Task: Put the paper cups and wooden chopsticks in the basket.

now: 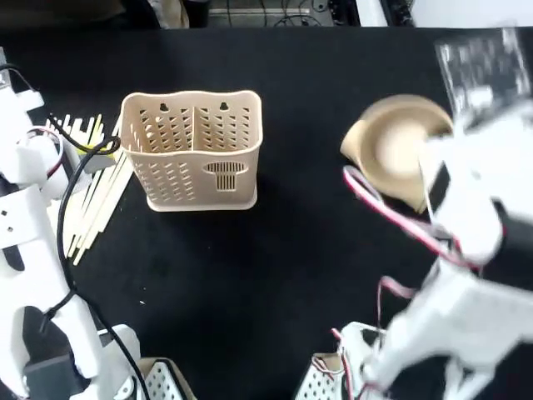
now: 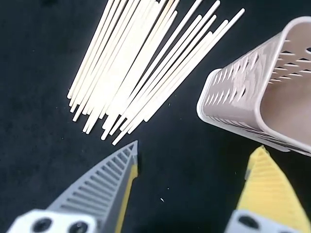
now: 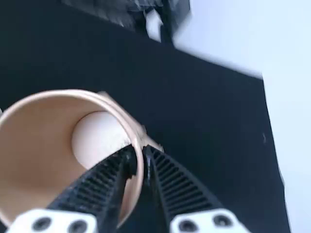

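The step in hand looks to be the carry of the tan paper cup (image 1: 391, 150), which is well to the right of the beige perforated plastic basket (image 1: 191, 192) on the black table (image 1: 291, 275). The right gripper (image 3: 139, 151) pinches the cup's wall at the rim, one black ribbed finger inside the mouth and one outside. To do this well, the pinch should be firm enough to stop the thin wall slipping, yet not so hard that it creases. The cup should be above the basket's wavy rim before travelling across, and go down into one compartment rather than onto the divider. The cup is round, pale inside with a whitish bottom, and tilted with its mouth toward the high camera; whether it touches the table I cannot tell. The pale wooden chopsticks (image 1: 92, 200) lie fanned just left of the basket. The left gripper (image 2: 197, 145) hangs above them with its jaws spread wide and empty — one grey, one yellow.
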You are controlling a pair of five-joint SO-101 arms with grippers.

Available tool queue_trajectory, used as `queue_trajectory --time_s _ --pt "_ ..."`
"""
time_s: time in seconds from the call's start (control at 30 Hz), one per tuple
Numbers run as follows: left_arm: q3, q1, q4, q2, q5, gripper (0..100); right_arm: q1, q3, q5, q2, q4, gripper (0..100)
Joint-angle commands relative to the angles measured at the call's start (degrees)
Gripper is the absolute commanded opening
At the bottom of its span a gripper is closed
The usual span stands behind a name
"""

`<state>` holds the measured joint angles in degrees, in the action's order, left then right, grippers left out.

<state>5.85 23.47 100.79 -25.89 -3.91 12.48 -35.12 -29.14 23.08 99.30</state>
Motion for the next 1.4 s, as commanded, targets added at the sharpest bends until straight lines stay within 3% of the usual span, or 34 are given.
queue_trajectory --time_s 0.0,0.23,0.53,0.9,1.13,1.37 --pt "-1.5 -0.1 -0.1 -3.3 0.3 31 -9.5 -15.9 1.2 -8.9 2.0 1.1" --pt "-8.0 -4.2 -0.1 -9.5 0.3 24 -24.8 -17.4 1.9 -12.5 1.9 1.1" --pt "-20.5 -4.9 -5.3 -19.0 0.1 23 -35.9 -22.5 7.8 -20.4 1.8 1.1" --pt "-23.9 -5.0 -9.9 -21.6 -0.3 24 -37.0 -15.1 10.9 -24.1 1.9 1.8" --pt "-24.0 -5.3 -11.2 -21.5 -0.2 24 -39.2 -11.6 10.8 -23.7 1.8 30.1" --pt "-24.1 -5.3 -11.4 -21.5 -0.2 24 -36.1 -20.5 11.1 -24.0 1.8 26.5"
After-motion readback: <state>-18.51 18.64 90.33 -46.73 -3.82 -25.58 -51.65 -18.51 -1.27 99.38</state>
